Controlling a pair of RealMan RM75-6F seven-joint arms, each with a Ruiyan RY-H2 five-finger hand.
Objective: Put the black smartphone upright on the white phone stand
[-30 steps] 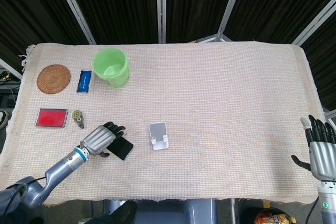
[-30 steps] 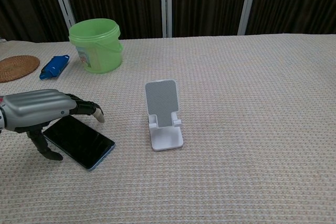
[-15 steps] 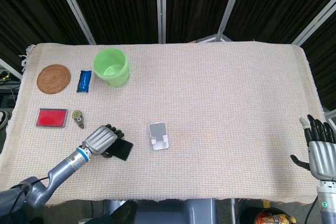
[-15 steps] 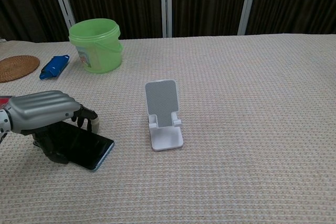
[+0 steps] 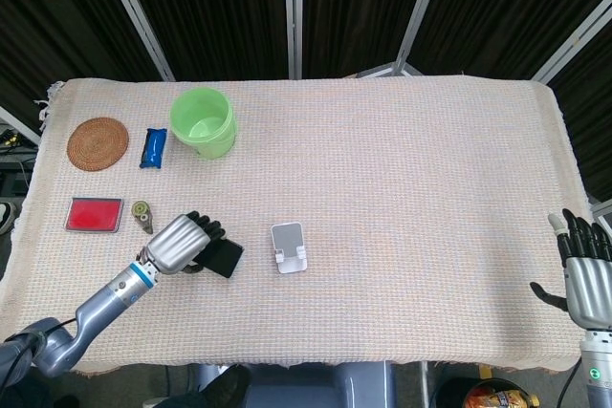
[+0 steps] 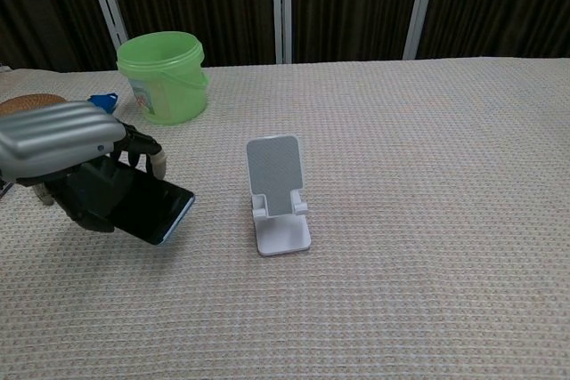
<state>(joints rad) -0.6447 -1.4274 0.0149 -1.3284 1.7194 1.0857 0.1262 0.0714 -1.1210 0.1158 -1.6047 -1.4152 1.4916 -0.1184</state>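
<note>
The left hand (image 6: 67, 144) grips the black phone (image 6: 147, 206) lifted clear of the cloth at about nine o'clock from the empty white stand (image 6: 279, 193), its long axis nearly level and pointing toward the stand, so turning it upright and seating it remain, while the right hand (image 5: 585, 274) idles with fingers spread.
</note>
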